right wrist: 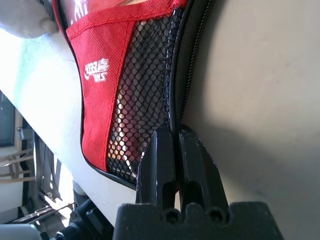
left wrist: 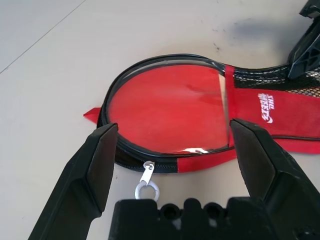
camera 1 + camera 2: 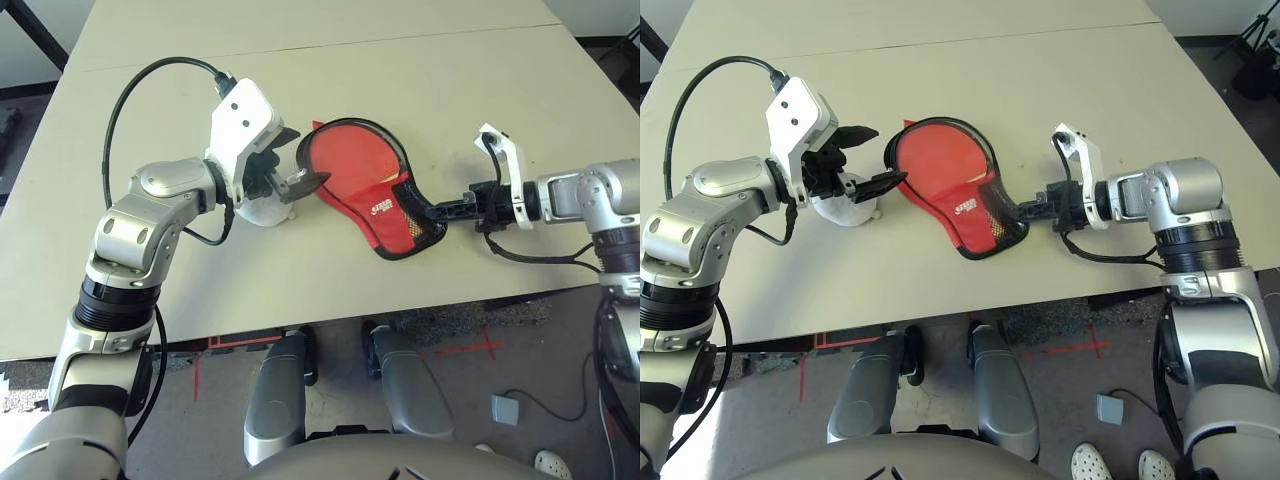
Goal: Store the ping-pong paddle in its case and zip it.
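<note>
The table (image 3: 450, 90) is pale, with a thin seam across it. Over it reach the silver left arm (image 3: 145, 235) and right arm (image 3: 600, 190). Between the two grippers, the red case (image 3: 385, 215) lies flat, its round end toward the left arm and its narrow end toward the right. The paddle (image 2: 167, 110) is inside, its red face showing through the clear window. The left gripper (image 3: 313, 155) hangs above the table near the round end, fingers wide apart and holding nothing. The right gripper (image 1: 175, 131) is clamped on the black edge of the narrow end, beside the mesh (image 1: 145, 80). A white fuzzy ball (image 3: 265, 210) sits on the table under the left gripper. The white logo (image 2: 266, 107) is on the red fabric next to the mesh. Smallest are a red tab (image 2: 92, 115) sticking out at the round end and the metal zip pull (image 2: 147, 175), with its pale ring (image 2: 147, 191), on the zip by the window.
</note>
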Controlling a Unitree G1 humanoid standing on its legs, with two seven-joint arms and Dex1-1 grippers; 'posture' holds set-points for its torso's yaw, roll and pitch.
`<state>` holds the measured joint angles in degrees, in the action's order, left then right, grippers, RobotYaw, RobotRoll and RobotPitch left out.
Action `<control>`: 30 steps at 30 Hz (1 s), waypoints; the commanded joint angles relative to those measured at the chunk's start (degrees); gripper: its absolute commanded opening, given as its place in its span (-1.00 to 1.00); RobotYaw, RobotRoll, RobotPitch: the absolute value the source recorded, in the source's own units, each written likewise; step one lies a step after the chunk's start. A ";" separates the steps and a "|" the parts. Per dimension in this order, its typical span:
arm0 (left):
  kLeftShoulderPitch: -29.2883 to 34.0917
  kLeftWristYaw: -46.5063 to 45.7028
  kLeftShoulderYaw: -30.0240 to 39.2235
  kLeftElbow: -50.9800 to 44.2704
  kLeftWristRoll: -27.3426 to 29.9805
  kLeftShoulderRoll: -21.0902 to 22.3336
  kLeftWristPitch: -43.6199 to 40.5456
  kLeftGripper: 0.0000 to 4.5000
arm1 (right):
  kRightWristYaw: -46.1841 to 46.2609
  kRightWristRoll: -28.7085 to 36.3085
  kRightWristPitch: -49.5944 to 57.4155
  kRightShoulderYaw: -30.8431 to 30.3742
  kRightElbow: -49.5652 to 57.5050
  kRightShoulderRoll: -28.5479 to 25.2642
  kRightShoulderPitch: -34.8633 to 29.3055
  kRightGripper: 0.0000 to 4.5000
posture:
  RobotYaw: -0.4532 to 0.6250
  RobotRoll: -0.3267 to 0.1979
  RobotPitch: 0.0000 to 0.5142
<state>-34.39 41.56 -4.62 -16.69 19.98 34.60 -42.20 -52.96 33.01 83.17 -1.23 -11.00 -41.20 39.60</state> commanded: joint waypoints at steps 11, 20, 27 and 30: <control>0.94 0.17 -0.71 1.32 -0.50 -0.36 0.88 1.00 | 5.94 11.84 9.33 4.82 14.72 -4.91 -12.74 -0.98 | -0.13 0.25 0.00; 0.24 0.61 -1.22 2.86 -0.82 -0.47 2.01 1.00 | 9.23 15.50 9.33 4.91 14.38 -8.64 -11.92 -0.98 | -0.15 0.25 -0.03; 0.43 0.76 -1.13 2.98 -0.81 -0.07 2.40 1.00 | 3.50 12.36 1.88 0.31 11.87 -14.02 -6.89 -0.03 | -0.14 0.25 -0.04; 0.32 1.04 -0.97 3.22 -0.80 0.34 2.50 1.00 | -5.28 5.71 -10.49 -6.44 7.73 -19.62 -1.22 0.47 | -0.15 0.25 -0.05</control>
<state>-34.40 41.97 -5.14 -14.17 19.80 34.54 -40.16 -53.80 42.15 78.60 -4.65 -1.75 -59.06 37.13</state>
